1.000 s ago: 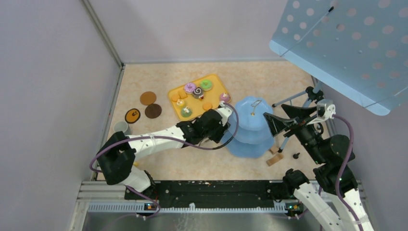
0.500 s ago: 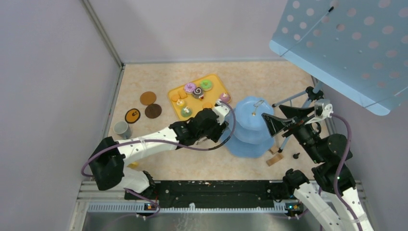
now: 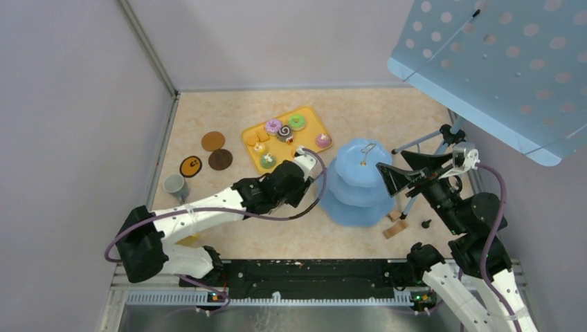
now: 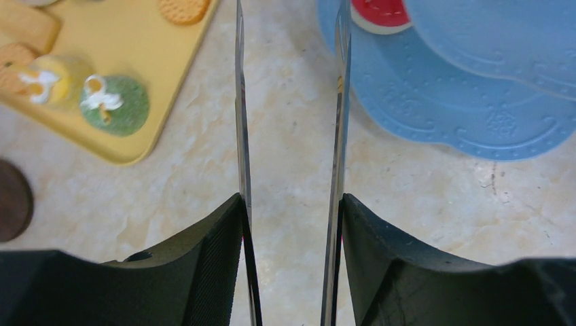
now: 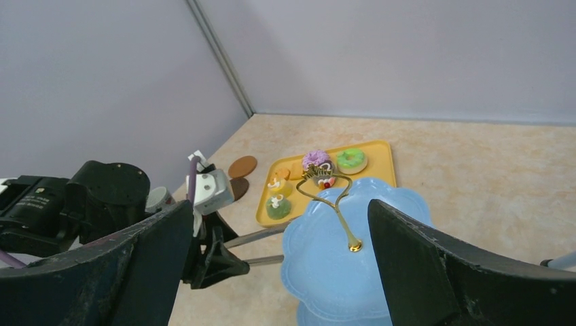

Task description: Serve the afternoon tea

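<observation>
The left claw [image 4: 291,204] is partly closed on the long metal tongs [image 4: 239,136], its two fingers pressing the outsides of the tong arms. The arms stand apart with nothing between them and run forward over the bare counter [image 4: 292,115]. They pass between the near corner of the yellow tray [image 4: 163,68] and the bottom tier of the pale-blue three-tier stand [image 4: 475,88]. Whether the tips touch anything cannot be told.

A red-and-white treat [image 4: 380,13] lies on that bottom tier. A green cupcake [image 4: 114,102] and a yellow cupcake [image 4: 51,75] sit at the tray's near edge.

The right claw [image 5: 278,210] is spread wide and holds nothing, hanging above the stand's top tier and its gold handle [image 5: 333,197].

The stand is right of the counter's middle, and the tray is just beside it toward the back edge. Three brown coasters [image 3: 213,141] and a grey mug [image 3: 174,185] are near the left edge.
</observation>
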You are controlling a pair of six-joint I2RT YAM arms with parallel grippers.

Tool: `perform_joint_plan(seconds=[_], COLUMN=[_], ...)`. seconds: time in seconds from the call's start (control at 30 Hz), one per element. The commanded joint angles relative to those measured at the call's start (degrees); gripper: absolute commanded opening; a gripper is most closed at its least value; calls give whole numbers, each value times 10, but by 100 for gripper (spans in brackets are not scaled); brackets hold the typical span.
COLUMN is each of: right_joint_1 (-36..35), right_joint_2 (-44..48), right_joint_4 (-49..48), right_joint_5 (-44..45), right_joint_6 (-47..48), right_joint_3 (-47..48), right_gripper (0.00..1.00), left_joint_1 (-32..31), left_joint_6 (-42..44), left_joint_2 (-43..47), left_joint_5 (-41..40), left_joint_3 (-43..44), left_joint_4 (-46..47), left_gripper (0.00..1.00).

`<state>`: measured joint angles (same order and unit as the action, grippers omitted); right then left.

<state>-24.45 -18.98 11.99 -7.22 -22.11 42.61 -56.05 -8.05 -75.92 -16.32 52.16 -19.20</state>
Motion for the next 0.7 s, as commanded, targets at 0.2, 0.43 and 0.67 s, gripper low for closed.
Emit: perform_joint_plan(seconds=[0.2, 0.43, 0.67], right_joint_1=[5, 5, 5], right_joint_2=[-12, -16, -6], right_joint_4=[-37, -53, -45], right_joint_5=[-14, -24, -19], right_joint_6=[6, 3, 2], right_joint_3=[9, -3, -2], right_gripper=[97, 97, 97], left_joint_1=[142, 249, 277], left_joint_6=[-74, -69, -67], left_joint_2=[95, -68, -251], left_joint_5=[-59, 35, 56], left_joint_3=[38, 228, 403], left_joint_4=[-48, -54, -95], left_gripper=[61, 61, 64])
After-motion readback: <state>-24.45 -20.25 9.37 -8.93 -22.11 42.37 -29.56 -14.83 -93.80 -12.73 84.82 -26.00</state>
